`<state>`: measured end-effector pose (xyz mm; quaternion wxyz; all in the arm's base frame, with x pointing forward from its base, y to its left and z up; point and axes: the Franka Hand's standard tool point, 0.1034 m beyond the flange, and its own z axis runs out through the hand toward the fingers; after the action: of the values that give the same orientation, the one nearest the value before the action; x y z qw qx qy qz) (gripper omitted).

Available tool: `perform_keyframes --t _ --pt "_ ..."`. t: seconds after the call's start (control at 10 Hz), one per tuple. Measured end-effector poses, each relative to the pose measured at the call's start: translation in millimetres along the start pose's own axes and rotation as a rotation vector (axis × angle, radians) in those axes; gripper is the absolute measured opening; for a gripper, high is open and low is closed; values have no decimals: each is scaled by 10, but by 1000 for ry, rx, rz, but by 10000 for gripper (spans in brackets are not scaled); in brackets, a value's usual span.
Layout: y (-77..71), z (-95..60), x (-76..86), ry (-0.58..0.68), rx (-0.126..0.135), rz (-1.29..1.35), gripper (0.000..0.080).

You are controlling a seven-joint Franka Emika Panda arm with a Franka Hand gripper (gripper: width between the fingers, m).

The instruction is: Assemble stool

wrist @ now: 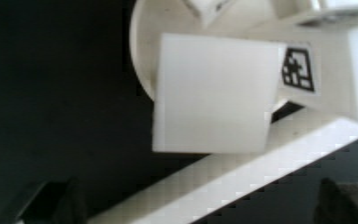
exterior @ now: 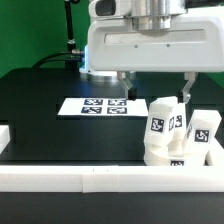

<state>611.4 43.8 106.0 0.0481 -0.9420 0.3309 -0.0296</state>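
Observation:
The white stool seat disc (exterior: 163, 155) lies at the front of the exterior view's right, against the border rail. Three blocky tagged legs stand on it: one (exterior: 160, 117), one (exterior: 179, 120) and one (exterior: 203, 130). My gripper (exterior: 156, 90) hangs just above and behind them, open and empty, with one finger (exterior: 187, 88) close to the middle leg's top. In the wrist view a large white leg (wrist: 211, 95) stands on the round seat (wrist: 167, 30), a tag (wrist: 300, 70) beside it. The gripper (wrist: 202, 197) shows dark fingertips (wrist: 51, 205) spread wide with nothing between them.
The long white border rail (exterior: 100, 182) runs along the table's front and crosses the wrist view (wrist: 247, 180) diagonally. The marker board (exterior: 98, 105) lies flat on the black table behind the stool, toward the exterior view's left. A black cable hangs at the back.

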Motion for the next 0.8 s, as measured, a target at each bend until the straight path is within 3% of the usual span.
perform_keyframes --t 0.2,0.6,0.7,0.8 --pt "-71 73 -94 7 -1 160 649" --pt "-91 184 -182 16 -9 71 649" --pt "-67 184 -163 16 -11 62 534" --pt "-45 181 -142 16 -13 54 364"
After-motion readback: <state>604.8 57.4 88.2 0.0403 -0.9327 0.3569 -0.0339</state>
